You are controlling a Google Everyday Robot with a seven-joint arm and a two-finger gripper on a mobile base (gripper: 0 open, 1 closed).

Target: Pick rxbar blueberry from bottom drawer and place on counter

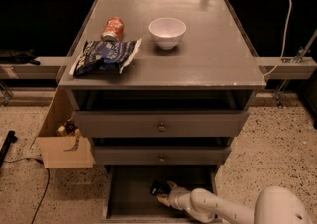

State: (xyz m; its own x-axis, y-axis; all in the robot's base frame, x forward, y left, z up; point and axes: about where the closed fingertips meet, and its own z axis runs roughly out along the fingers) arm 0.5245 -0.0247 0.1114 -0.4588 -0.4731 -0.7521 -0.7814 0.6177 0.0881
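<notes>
The counter [213, 64] holds a chip bag [104, 57] near its front-left corner. Below its front edge the bottom drawer [130, 194] stands open. Inside, the gripper [166, 195] sits against the rxbar blueberry [159, 188]; whether it grasps cannot be told.

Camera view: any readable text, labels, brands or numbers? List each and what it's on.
Nothing here can be read as words or numbers.
chip bag on the counter: pale print, too blurred to read.
can lying beside it: label markings, unreadable.
rxbar blueberry in the bottom drawer, right at the gripper: pale marks, too small to read.
</notes>
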